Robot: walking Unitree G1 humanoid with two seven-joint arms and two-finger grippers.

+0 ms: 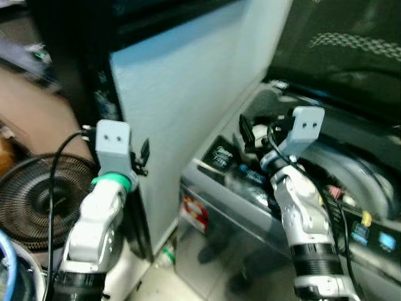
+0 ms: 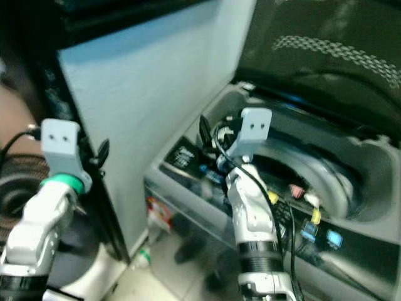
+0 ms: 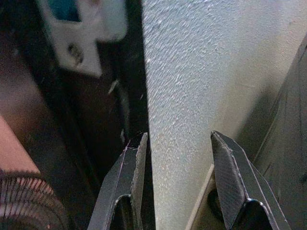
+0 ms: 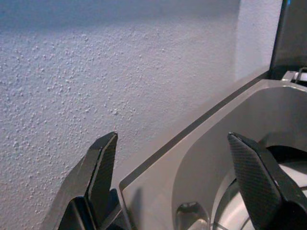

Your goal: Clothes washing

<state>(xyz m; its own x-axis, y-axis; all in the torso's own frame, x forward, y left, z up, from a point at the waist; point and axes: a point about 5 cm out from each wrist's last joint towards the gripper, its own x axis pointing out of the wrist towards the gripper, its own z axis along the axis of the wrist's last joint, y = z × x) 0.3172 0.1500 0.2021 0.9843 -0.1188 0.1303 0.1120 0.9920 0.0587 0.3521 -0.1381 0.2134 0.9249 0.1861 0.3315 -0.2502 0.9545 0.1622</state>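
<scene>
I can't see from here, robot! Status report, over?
Left gripper open, by white wall. Right gripper open, over open washing machine rim. No clothes held. Floor fan at left, over.

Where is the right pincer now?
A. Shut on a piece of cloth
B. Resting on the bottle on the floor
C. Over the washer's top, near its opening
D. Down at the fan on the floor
C: the right pincer is open, held above the washer rim beside the white wall, with nothing between its fingers.

Tiled floor (image 1: 188, 285) under washing machine (image 1: 351, 188), fan (image 1: 31, 194).
</scene>
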